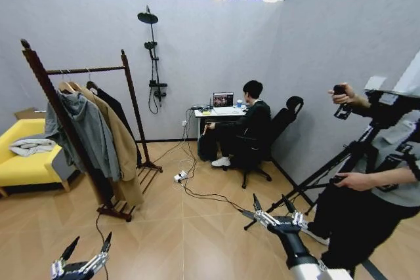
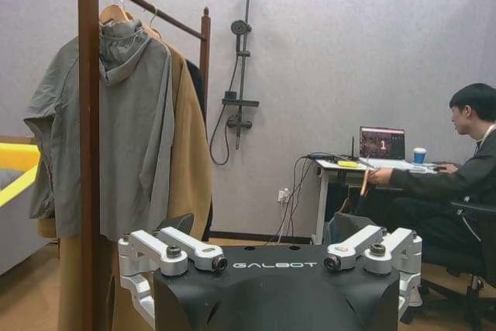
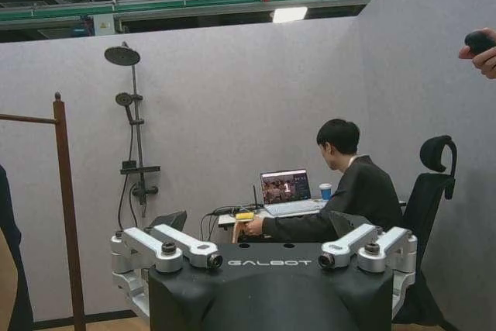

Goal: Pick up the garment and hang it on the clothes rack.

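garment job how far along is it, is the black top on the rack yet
Done: the black top already hangs on the rack, at the far end behind the tan coat and grey hoodie. In hand: nothing; the left gripper and right gripper are both open and empty, low and away from the rack. Left: another dark garment, held by the seated man at the desk.

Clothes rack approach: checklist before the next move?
1. Left pincer open, empty: ok.
2. Right pincer open, empty: ok.
3. Garment in sight, on the clothes rack behind the tan coat: ok.
4. Floor toward the rack free: not ok, cables and a power strip lie there.
5. Garment's hanger seated on the bar: cannot tell.
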Controlling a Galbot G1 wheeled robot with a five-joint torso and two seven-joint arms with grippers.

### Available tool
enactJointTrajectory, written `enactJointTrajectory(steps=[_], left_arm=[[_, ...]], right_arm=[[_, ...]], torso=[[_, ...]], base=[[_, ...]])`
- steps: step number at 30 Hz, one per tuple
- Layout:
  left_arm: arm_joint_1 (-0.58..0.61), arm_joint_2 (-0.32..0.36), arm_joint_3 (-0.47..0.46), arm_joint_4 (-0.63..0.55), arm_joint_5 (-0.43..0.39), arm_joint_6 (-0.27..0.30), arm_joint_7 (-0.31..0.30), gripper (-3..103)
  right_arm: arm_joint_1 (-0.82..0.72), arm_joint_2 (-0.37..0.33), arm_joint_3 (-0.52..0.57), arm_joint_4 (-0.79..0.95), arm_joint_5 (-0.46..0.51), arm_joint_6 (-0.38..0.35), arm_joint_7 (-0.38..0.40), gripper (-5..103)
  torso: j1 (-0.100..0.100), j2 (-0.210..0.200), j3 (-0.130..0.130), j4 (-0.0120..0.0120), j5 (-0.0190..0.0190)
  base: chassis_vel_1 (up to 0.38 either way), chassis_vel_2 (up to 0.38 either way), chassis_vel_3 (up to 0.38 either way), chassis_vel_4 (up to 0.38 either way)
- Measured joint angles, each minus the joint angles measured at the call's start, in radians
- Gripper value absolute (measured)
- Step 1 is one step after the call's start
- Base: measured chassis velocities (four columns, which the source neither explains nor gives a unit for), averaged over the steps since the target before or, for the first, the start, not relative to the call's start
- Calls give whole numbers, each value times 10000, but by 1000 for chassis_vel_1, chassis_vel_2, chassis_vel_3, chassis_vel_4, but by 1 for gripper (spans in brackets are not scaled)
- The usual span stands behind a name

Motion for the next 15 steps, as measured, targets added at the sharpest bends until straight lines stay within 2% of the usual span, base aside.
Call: enactJointTrajectory(steps=[6,15], left_arm=[[0,0,0,0,0,0,0,100],[0,0,0,0,0,0,0,100]], right_arm=[[66,22,-22,-135,3,141,12,100],[78,-22,-3,-124,15,172,69,100]], torso=[[-8,5,-3,0,0],[1,-1,1,-1,0]], base=[[86,-81,-77,56],[0,0,0,0]])
